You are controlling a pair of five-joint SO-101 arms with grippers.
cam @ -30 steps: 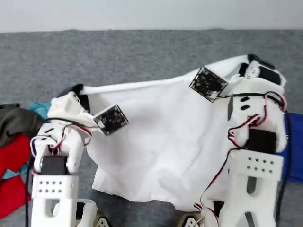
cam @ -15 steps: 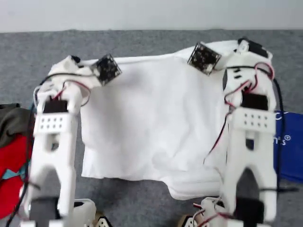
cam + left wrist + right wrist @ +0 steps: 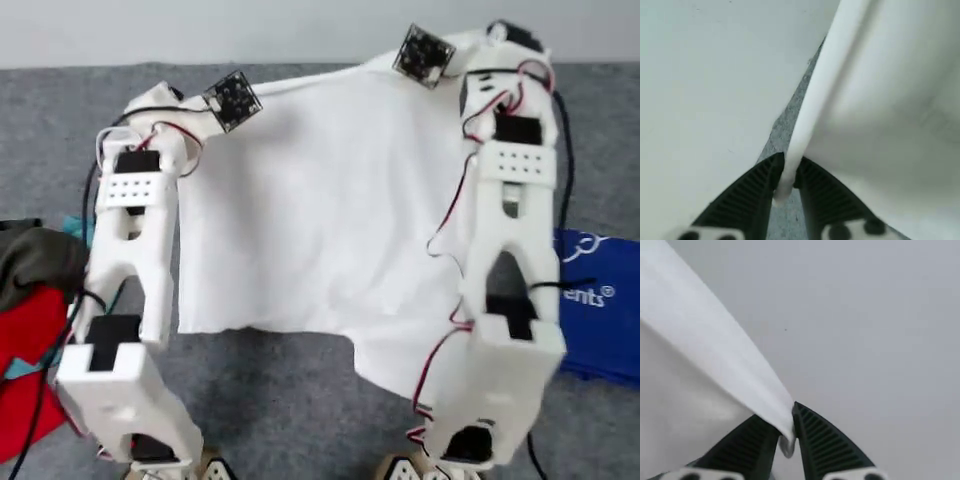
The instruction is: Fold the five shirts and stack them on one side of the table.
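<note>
Pinching a rolled edge of the white shirt (image 3: 880,100) between its black ribbed fingers (image 3: 752,192), the left gripper (image 3: 785,182) is drawn in narrow on the cloth, with a strip of the grey table (image 3: 784,125) showing past the fabric; the right gripper (image 3: 788,435) is likewise clamped close on a folded edge of the same shirt, the band of cloth running away from its tips; seen from the high view, the white shirt is spread broad between the two arms, each arm stretched toward the far side of the table and holding one far corner, while the near hem lies on the table, uneven, one near corner hanging closer to the arm bases than the other; a blue shirt (image 3: 600,310) lies flat at one side of the table, partly behind an arm; at the opposite side sits a heap with a red garment (image 3: 25,345) and a dark garment (image 3: 35,260) above it.
</note>
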